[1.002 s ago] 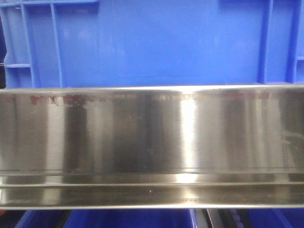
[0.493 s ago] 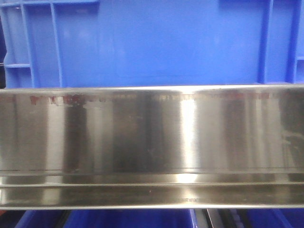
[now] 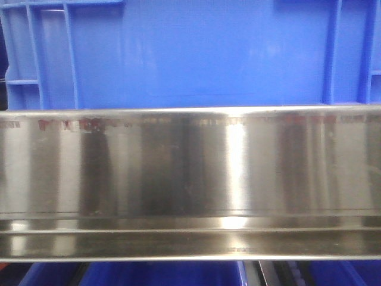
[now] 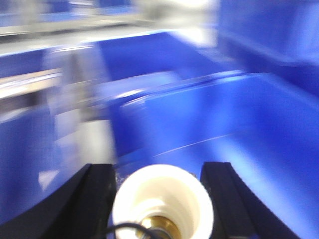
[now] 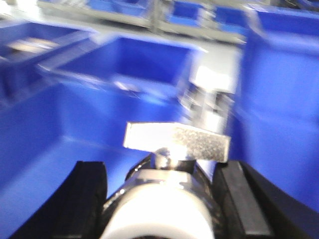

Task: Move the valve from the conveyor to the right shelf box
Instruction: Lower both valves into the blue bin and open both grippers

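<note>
Right wrist: valve [image 5: 174,142] clamped in right gripper [image 5: 162,184] | left gripper [image 4: 159,179] clamps second valve [image 4: 162,196]

Brushed stainless-steel shelf rail [image 3: 190,173], glossy with streaked reflections, smooth blue plastic crate [image 3: 196,53], valve [image 5: 159,209] of shiny silvery metal, handle grainy and sparkling, cap smooth whitish plastic, second valve [image 4: 162,194] with glossy cream plastic cap around a brassy core, matt black fingers [image 5: 88,194].

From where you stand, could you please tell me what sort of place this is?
Probably a factory or warehouse parts store: a blue plastic crate above a steel shelf rail, and more blue bins beyond.
</note>
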`<act>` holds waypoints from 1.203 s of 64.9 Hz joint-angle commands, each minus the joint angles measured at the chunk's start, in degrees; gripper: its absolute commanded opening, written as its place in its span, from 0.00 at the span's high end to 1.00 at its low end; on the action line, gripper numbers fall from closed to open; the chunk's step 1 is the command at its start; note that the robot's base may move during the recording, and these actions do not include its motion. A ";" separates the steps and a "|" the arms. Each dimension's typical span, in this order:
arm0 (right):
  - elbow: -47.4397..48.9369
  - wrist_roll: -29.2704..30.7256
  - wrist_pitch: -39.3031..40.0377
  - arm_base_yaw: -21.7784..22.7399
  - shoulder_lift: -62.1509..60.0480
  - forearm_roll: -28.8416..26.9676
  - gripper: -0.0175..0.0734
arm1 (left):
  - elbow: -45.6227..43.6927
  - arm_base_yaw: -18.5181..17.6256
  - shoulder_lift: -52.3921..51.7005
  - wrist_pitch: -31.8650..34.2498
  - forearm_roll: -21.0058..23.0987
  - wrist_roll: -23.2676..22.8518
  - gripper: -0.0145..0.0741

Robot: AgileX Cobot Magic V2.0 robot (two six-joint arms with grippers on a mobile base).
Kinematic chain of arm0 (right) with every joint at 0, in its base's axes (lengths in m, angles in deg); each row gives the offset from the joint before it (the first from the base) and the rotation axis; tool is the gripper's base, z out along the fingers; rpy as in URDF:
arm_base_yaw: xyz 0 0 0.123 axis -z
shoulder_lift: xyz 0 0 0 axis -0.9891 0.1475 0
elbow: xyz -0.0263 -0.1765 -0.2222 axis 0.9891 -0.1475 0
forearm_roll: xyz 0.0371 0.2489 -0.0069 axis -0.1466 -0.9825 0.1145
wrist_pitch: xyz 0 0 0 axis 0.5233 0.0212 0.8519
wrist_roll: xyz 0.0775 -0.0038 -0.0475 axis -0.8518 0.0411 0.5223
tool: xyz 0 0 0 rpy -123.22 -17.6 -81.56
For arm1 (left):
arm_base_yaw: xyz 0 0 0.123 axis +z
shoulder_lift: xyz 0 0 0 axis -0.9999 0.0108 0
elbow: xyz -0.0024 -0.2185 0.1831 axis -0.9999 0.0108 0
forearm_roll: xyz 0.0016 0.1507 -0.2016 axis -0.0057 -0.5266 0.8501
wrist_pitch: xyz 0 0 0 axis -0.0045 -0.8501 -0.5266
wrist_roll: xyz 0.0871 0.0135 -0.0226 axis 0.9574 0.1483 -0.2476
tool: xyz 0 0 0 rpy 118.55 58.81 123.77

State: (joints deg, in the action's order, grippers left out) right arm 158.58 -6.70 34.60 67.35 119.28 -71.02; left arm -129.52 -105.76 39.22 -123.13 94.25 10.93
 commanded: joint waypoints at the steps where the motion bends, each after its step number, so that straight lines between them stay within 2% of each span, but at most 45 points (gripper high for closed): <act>1: 4.04 0.06 4.00 -3.68 4.53 -0.63 0.98 | -5.53 -4.84 5.11 2.31 0.82 -0.15 0.96; 10: 5.74 0.06 4.12 -8.39 10.60 -0.87 0.98 | -10.07 -10.89 13.68 2.08 0.82 -0.15 0.96; 17: 5.74 0.06 4.12 -10.95 15.05 -0.87 0.98 | -10.89 -13.33 18.79 2.08 0.82 -0.15 0.96; 23: 5.74 0.06 3.63 -12.26 19.06 -0.91 0.98 | -10.89 -13.68 22.39 1.54 0.82 -0.15 0.96; 40: 5.74 0.06 0.98 -12.36 26.65 -1.55 0.95 | -10.89 -13.57 28.46 -1.45 0.16 -0.15 0.95; 48: 5.74 0.06 0.49 -12.36 28.60 -1.55 0.82 | -10.89 -13.57 29.59 -3.16 -0.82 -0.15 0.84; 53: 5.74 0.06 0.37 -12.36 29.16 -1.55 0.68 | -10.89 -13.57 29.90 -4.52 -1.60 -0.15 0.70; 59: 5.74 0.06 0.37 -12.36 29.28 -1.55 0.51 | -10.89 -13.57 30.04 -5.52 -2.64 -0.15 0.47; 66: 5.74 0.06 0.37 -12.26 29.28 -1.55 0.28 | -10.89 -13.57 30.04 -5.82 -3.81 -0.27 0.15; 68: 5.74 0.06 0.37 -12.26 29.28 -1.55 0.24 | -10.89 -13.57 30.04 -5.82 -3.96 -0.27 0.13; 71: 5.74 0.06 0.37 -12.26 29.17 -1.55 0.18 | -10.89 -13.57 30.04 -5.82 -4.52 -0.27 0.18; 78: 5.74 0.06 0.37 -12.26 28.29 -1.55 0.18 | -10.97 -13.57 29.38 -6.50 -4.85 -0.27 0.28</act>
State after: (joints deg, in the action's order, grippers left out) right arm 163.88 -6.70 33.85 55.07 148.99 -72.54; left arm -139.99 -119.28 69.82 -129.56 89.73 10.93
